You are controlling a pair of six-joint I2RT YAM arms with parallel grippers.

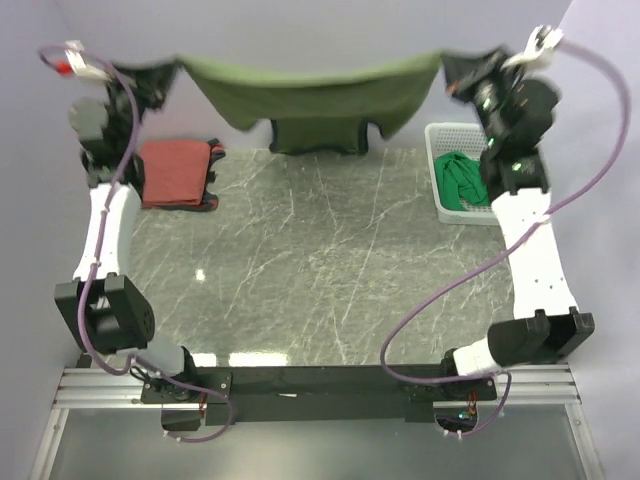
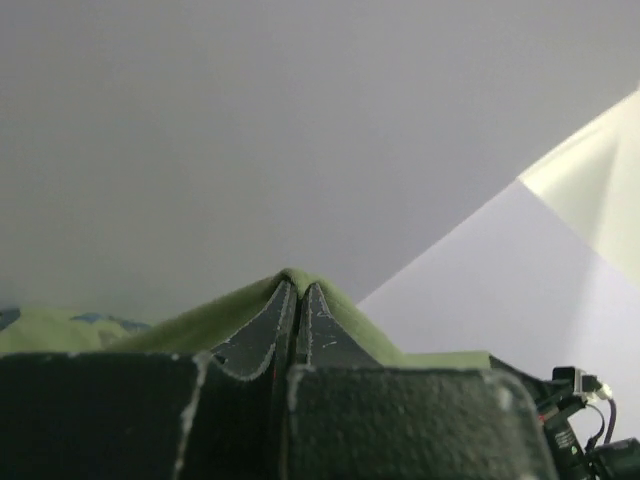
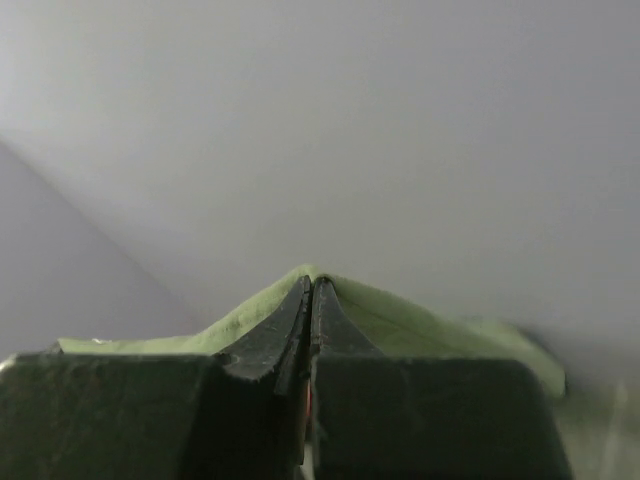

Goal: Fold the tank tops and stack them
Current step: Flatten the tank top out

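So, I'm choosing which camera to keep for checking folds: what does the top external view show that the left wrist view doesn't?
Only top external: the rust-red top on the table, the bright green top in the white basket. Only left wrist: its fingers shut tight on the cloth's edge. Both: the olive tank top stretched between the left gripper and right gripper.
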